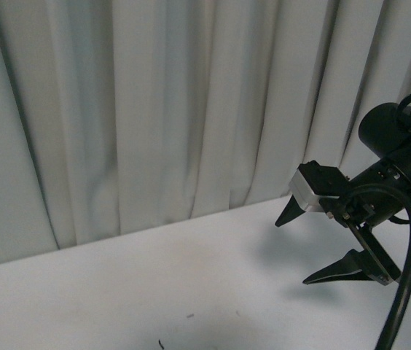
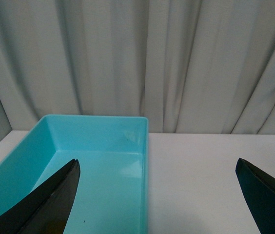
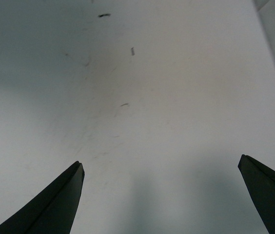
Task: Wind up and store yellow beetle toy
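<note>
Hovering above the white table [image 1: 154,292], the right gripper [image 1: 300,249] is hanging with its jaws spread wide and nothing between them. Its wrist camera is showing only bare tabletop with a few dark specks [image 3: 104,15]. The left gripper [image 2: 157,163] is also gaping wide and empty, pointing across the table toward the pale curtain [image 2: 176,58] at the table's far edge. An open turquoise bin [image 2: 93,136] is sitting on the table, partly beneath one of its fingers, and as much of the bin's inside as is showing is empty but for a bit of something yellow by that finger.

The yellow beetle toy is barely appearing: that bit of yellow in the bin is probably it, mostly hidden by the left gripper's finger.

Judging from this, the storing part of the task is showing as done. Finding and grasping the toy and placing it in what is probably its storage bin are all looking like work already done; whether it has been wound cannot be told.
</note>
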Motion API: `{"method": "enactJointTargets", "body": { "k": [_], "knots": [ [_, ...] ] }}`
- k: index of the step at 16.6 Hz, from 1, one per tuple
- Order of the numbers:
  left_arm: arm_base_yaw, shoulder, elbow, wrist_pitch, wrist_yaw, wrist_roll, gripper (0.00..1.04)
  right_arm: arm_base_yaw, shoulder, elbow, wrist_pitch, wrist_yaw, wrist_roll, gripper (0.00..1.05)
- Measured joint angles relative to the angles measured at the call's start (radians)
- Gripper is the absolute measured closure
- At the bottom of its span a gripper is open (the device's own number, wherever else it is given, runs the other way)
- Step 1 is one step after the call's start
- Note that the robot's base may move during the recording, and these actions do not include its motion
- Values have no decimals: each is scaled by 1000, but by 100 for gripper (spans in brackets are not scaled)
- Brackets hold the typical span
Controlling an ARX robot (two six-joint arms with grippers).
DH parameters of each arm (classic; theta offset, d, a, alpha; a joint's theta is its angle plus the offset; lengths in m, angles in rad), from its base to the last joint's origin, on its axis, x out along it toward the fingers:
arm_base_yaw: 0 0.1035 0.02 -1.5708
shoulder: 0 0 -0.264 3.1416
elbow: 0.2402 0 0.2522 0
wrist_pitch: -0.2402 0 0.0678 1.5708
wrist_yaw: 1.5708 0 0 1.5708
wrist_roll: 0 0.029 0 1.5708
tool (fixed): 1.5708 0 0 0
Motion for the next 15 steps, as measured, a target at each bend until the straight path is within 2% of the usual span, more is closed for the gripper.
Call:
{"method": "enactJointTargets", "body": {
  "k": [5, 9, 10, 11, 12, 14, 15],
  "knots": [
    [0, 0, 0, 0, 0, 0, 7, -2, -202, 48, 20, -107, 18, 7],
    [0, 0, 0, 0, 0, 0, 7, -2, -447, 14, -95, -231, 6, 7],
    [0, 0, 0, 0, 0, 0, 7, 22, -522, -79, 171, -142, 122, 12],
    [0, 0, 0, 1, 1, 0, 7, 66, -660, -257, 478, 107, 336, 23],
    [0, 0, 0, 0, 0, 0, 7, 120, -792, -439, 712, 282, 642, 33],
    [0, 0, 0, 0, 0, 0, 7, 184, -969, -642, 969, 497, 1093, 52],
    [0, 0, 0, 0, 0, 0, 7, 224, -1081, -721, 993, 586, 1315, 62]
  ]
}}
